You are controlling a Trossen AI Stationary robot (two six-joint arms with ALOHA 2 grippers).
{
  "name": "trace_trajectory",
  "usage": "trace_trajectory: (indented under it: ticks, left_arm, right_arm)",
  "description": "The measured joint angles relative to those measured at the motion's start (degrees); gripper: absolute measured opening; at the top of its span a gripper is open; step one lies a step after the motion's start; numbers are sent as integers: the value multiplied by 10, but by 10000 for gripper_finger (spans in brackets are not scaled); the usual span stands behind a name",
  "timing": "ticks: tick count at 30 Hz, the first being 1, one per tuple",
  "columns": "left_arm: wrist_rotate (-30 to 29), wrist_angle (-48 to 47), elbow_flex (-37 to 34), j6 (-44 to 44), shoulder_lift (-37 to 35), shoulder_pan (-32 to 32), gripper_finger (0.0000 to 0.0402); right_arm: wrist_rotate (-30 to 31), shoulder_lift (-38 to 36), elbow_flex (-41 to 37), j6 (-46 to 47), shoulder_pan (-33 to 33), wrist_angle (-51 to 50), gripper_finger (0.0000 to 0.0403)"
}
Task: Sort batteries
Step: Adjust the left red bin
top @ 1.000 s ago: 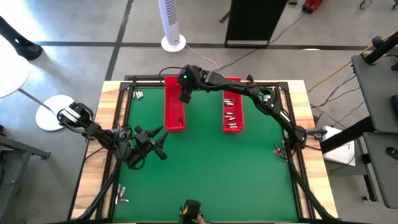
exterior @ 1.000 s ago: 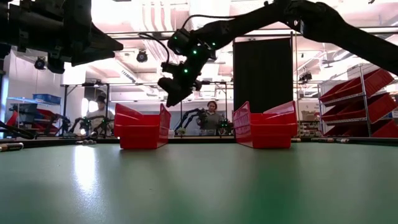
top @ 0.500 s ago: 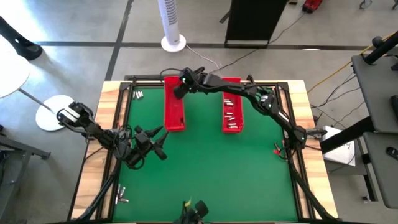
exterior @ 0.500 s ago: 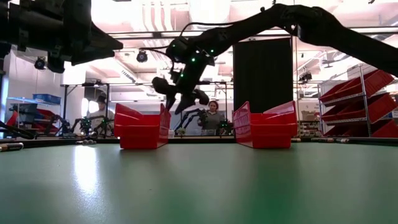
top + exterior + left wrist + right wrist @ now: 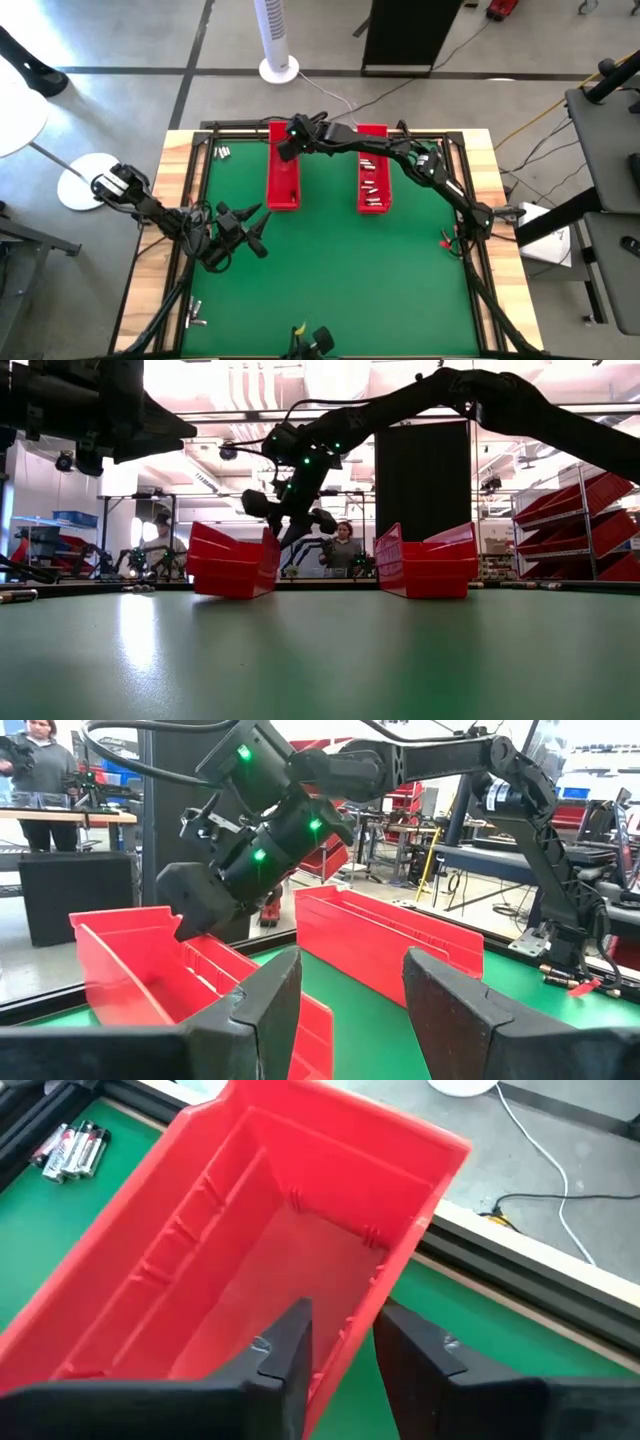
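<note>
While the low view shows the left tray tilted, the right claw straddles its wall; batteries lie outside.

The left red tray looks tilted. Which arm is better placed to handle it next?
Right. The right gripper already straddles a wall of the left red tray, which is tipped up in the low view. The left gripper hovers open over the table's left part, apart from it.
</note>
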Motion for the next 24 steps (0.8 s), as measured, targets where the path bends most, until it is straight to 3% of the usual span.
trace_trajectory:
  ticks: [9, 24]
  left_arm:
    - [6, 0, 0, 1, -2, -1, 158]
    - [10, 2, 0, 4, -6, -3, 158]
  right_arm:
    - [17, 0, 0, 34, 4, -1, 44]
    - [95, 0, 0, 167, 10, -37, 76]
